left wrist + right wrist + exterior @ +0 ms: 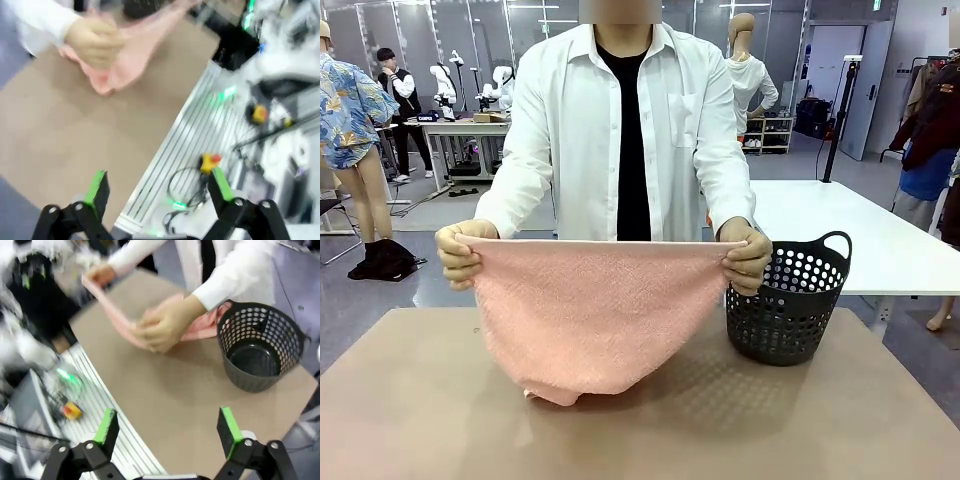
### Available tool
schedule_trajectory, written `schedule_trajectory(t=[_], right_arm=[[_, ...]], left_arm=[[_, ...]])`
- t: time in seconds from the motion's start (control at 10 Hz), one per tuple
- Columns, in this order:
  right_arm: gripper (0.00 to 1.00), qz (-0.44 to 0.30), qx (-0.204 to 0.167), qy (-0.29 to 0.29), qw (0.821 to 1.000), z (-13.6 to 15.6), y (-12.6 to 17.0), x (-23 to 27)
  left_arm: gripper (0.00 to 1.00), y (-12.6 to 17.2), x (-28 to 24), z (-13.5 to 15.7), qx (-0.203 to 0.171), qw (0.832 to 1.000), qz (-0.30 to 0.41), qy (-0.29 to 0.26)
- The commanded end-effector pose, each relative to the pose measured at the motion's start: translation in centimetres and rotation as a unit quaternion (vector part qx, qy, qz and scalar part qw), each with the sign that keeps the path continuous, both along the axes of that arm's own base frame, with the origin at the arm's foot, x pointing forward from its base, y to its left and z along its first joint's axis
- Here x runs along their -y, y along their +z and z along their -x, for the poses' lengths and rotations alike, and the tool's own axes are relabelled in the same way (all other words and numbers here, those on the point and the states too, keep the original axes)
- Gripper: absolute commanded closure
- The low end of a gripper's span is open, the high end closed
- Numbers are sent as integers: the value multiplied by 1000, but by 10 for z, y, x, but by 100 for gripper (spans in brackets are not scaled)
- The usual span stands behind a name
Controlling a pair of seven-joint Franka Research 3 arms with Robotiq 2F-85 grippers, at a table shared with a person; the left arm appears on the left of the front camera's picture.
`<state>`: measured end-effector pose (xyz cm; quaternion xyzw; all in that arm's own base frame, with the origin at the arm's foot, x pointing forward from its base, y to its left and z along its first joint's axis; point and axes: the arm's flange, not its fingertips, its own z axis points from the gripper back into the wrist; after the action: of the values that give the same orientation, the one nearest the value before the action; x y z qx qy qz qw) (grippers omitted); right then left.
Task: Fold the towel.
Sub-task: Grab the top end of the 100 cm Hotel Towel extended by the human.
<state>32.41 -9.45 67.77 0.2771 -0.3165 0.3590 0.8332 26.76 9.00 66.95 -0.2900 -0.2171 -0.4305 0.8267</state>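
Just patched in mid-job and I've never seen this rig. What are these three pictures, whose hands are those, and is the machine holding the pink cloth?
The wide picture looks across the table from between two robot arms. The other two come from cameras on each arm's wrist. The black, green-padded prongs there are the left end effector and right end effector, both open and empty. A person's hands hold the towel up by its top corners, its bottom edge touching the table. A dark basket stands beside it, empty.

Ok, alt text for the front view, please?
A person in a white shirt holds a salmon-pink towel spread by its top corners, its lower edge touching the tan table. A dark perforated basket stands beside it on the robot's right.
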Motion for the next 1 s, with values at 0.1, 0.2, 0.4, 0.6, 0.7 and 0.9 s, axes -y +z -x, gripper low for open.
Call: schedule_trajectory(t=[0.1,0.2,0.4,0.6,0.7,0.9], right_arm=[[0,105,88,83,987,-1,-13,-54],[0,116,94,100,984,5,-10,-71],[0,114,93,95,985,8,-11,-74],[0,114,89,106,984,5,-2,-82],[0,114,89,106,984,5,-2,-82],[0,114,89,106,984,5,-2,-82]], left_arm=[[0,-11,47,-2,73,983,-105,-133],[0,-8,60,3,86,979,-110,-146],[0,-5,63,9,119,982,-51,-134],[0,0,70,0,68,980,-110,-153],[0,0,70,0,68,980,-110,-153],[0,0,70,0,68,980,-110,-153]])
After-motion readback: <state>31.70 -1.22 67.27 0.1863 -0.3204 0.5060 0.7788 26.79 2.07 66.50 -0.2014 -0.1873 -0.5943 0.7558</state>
